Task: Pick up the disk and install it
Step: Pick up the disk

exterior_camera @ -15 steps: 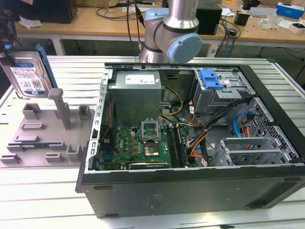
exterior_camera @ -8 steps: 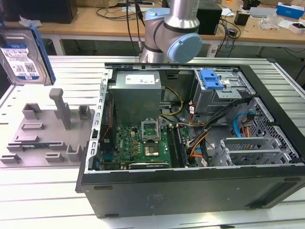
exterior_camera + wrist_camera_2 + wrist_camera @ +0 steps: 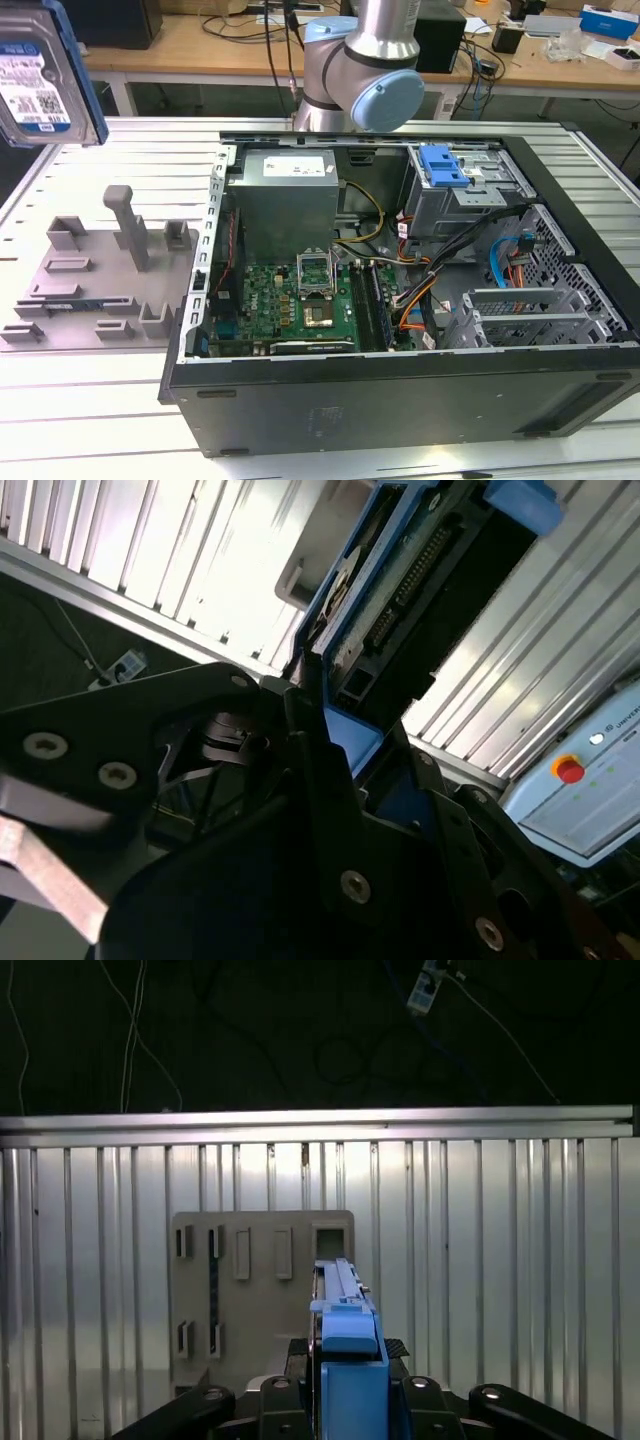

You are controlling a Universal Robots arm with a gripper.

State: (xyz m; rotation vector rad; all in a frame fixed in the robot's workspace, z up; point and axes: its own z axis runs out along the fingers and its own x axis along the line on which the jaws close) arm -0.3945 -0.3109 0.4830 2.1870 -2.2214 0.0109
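Over the ribbed aluminium table (image 3: 500, 1260): flat silver disk in blue plastic frame (image 3: 345, 1300) stood edge-up.
Black gripper (image 3: 348, 1355): pinched it between its fingers.

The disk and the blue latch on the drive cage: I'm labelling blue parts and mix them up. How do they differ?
The disk is silver with a white-and-blue label in a blue frame; the blue latch is all blue plastic. The disk hangs clamped in the pincer, at the exterior view's left; the latch sits on the drive cage inside the computer case. Both carry blue plastic.
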